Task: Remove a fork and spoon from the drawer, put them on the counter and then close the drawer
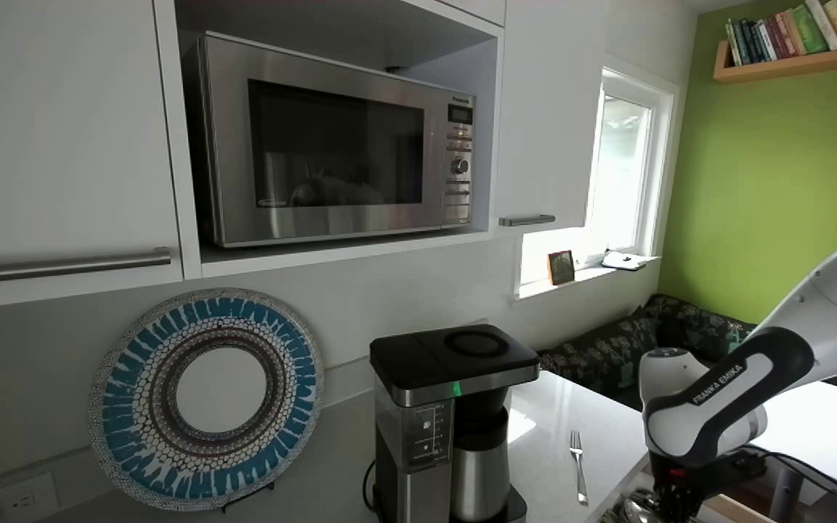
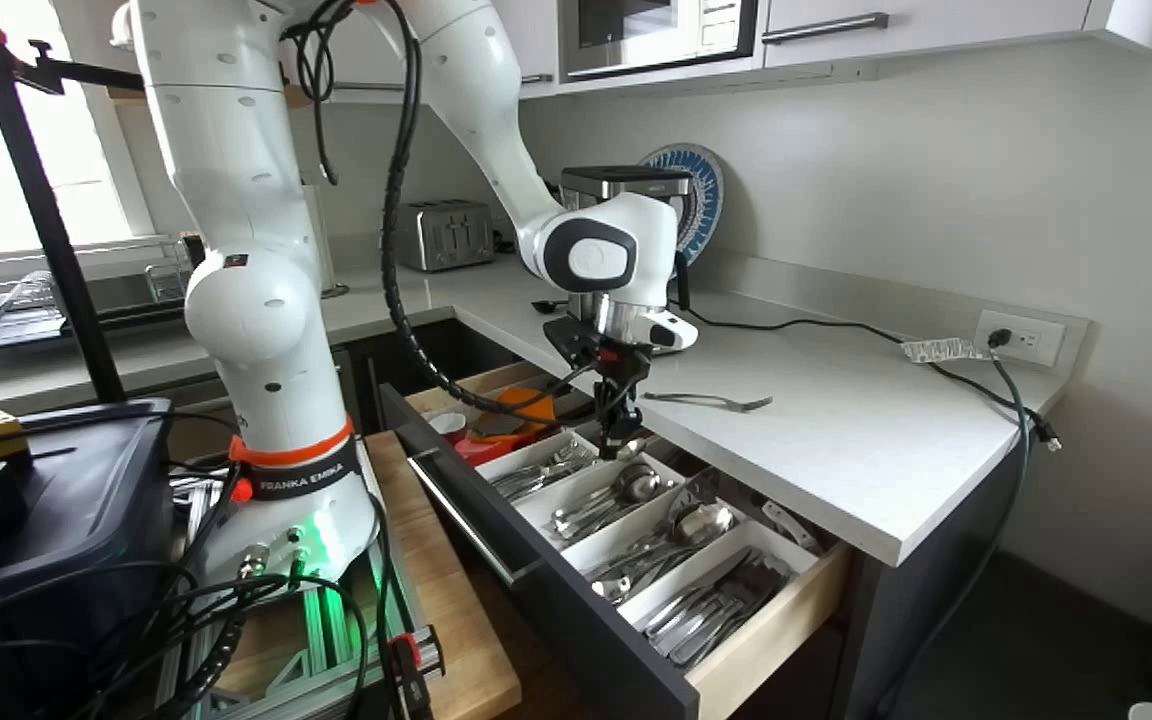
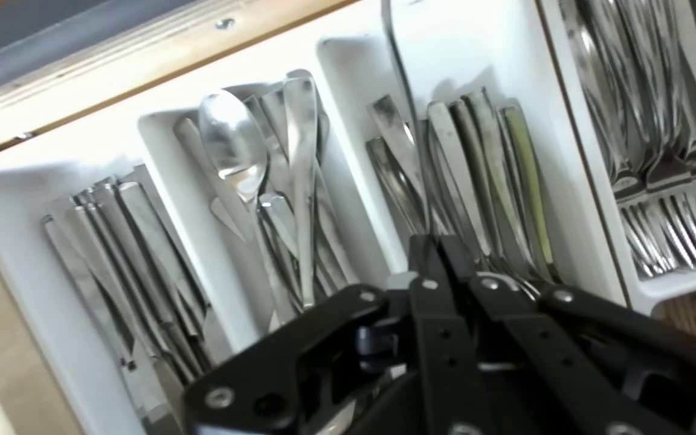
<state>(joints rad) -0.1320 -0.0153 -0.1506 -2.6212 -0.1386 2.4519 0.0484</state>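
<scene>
The fork [image 1: 578, 465] lies on the white counter [image 1: 546, 418]; in an exterior view the fork [image 2: 711, 400] is near the counter's [image 2: 836, 440] edge, above the drawer. The drawer [image 2: 776, 635] is open, with a dark front, pale wood sides and a white cutlery tray; its wood [image 3: 136, 84] shows in the wrist view. My gripper [image 3: 438, 248] is shut on a thin silver utensil, apparently the spoon [image 3: 408, 87], its handle pointing towards the drawer front. A shiny bowl [image 1: 638, 506] shows beside the gripper [image 1: 673, 497]. The gripper [image 2: 618, 440] is low over the tray compartments.
Several spoons, forks and knives fill the tray compartments [image 2: 706, 620]. Orange and red items [image 2: 526, 410] lie in the drawer's far part. A coffee maker [image 1: 455, 421] and a patterned plate [image 1: 208, 399] stand on the counter. A power cord [image 2: 836, 325] runs along the wall.
</scene>
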